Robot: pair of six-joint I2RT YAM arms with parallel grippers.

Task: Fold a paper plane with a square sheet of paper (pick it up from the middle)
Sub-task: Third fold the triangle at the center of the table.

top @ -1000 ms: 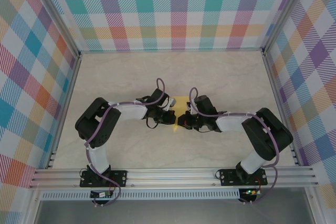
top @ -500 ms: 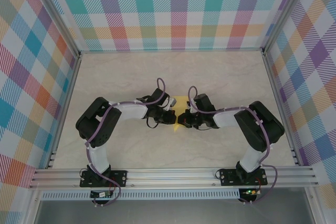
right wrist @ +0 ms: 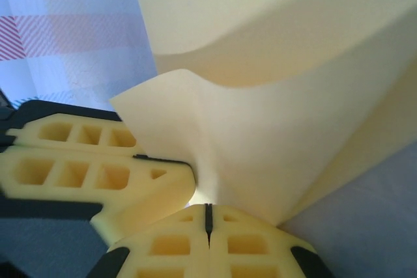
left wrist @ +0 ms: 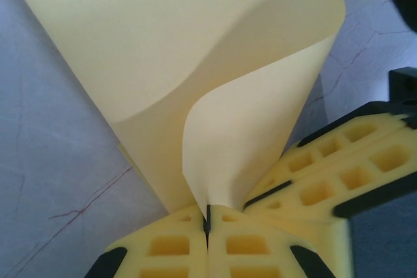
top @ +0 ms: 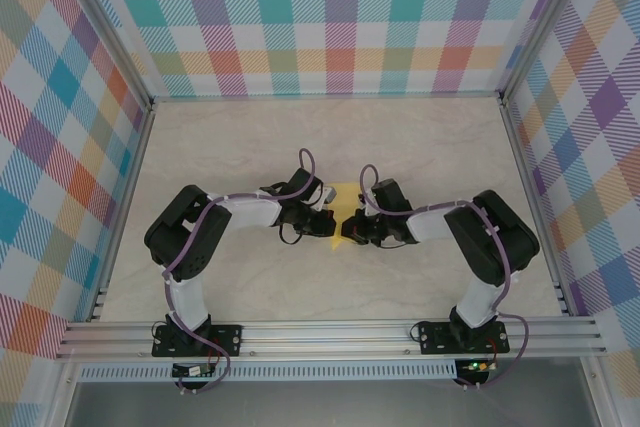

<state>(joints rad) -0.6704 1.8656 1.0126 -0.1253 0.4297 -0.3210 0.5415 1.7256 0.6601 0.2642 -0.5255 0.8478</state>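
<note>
Left wrist: curled yellow paper (left wrist: 195, 50)

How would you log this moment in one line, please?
left gripper: shut on paper | right gripper: shut on paper | paper: curled between them

square sheet of paper (left wrist: 195, 43), plain yellow, bowed in a soft curl

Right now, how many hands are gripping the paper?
2. Left hand pinches the paper from the left; right hand pinches it right beside, from the right. Both shut on it.
</note>
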